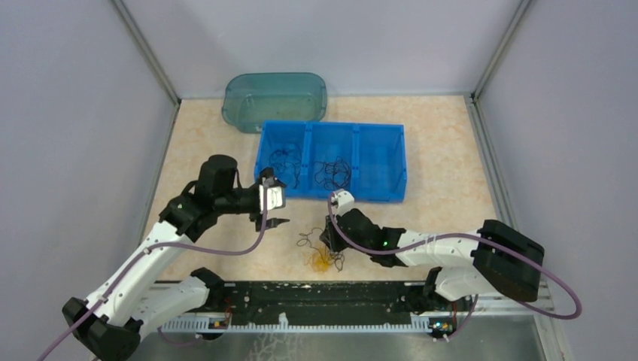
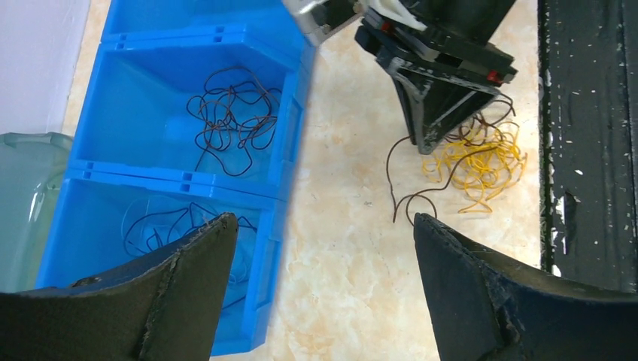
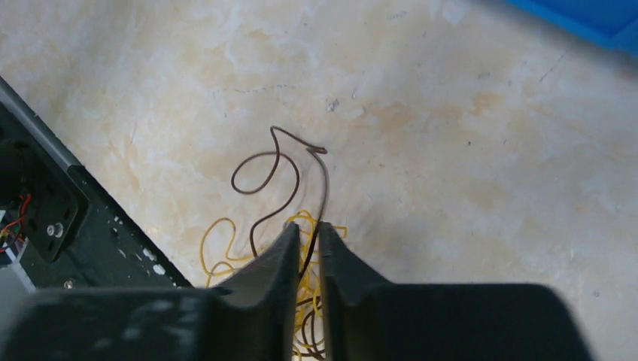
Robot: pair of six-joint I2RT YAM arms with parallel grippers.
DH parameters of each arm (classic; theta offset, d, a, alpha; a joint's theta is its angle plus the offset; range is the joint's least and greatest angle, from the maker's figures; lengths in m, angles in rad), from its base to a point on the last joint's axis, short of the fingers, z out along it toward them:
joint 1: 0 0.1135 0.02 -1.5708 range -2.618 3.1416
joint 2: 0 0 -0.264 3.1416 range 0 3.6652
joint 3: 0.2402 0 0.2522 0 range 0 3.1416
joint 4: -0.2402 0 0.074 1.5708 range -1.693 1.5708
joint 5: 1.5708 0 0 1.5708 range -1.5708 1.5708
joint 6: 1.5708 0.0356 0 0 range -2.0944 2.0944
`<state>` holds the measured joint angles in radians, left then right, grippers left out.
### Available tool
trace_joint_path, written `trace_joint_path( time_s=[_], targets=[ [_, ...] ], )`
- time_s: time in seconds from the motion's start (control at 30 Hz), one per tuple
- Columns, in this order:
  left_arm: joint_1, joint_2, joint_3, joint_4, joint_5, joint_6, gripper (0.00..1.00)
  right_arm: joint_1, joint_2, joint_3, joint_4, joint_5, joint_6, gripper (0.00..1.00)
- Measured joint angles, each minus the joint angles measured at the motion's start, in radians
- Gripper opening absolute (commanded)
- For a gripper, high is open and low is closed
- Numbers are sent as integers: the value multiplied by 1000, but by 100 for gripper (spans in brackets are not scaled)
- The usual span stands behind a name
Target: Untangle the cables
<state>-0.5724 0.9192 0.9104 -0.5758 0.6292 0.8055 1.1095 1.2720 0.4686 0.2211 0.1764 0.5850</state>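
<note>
A clump of yellow-orange cables (image 1: pixel 322 259) tangled with a dark brown-black cable (image 1: pixel 307 241) lies on the table in front of the blue bin. My right gripper (image 1: pixel 329 239) is down on the clump. In the right wrist view its jaws (image 3: pixel 305 226) stand almost closed on the dark cable (image 3: pixel 278 173), which loops out ahead over the yellow cables (image 3: pixel 214 244). My left gripper (image 1: pixel 274 223) hovers open and empty to the left of the clump; its wrist view (image 2: pixel 323 226) shows the yellow cables (image 2: pixel 478 162) and the dark cable (image 2: pixel 406 188) beyond it.
A blue three-compartment bin (image 1: pixel 331 197) stands behind the clump, with dark cables (image 2: pixel 229 116) in one compartment and blue cables (image 2: pixel 162 222) in another. A teal translucent tub (image 1: pixel 274 98) stands at the back. A black rail (image 1: pixel 323 301) runs along the near edge.
</note>
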Motion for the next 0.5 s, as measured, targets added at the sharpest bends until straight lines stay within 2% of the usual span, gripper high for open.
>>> trace_joint_path(
  time_s=[0.03, 0.23, 0.5],
  targets=[
    [0, -11, -7, 1, 5, -4, 91, 0, 3, 5, 3, 4, -4, 0],
    [0, -92, -85, 46, 36, -74, 91, 0, -23, 33, 49, 5, -40, 0],
    [0, -156, -134, 149, 94, -214, 89, 0, -223, 64, 128, -82, -109, 0]
  ],
)
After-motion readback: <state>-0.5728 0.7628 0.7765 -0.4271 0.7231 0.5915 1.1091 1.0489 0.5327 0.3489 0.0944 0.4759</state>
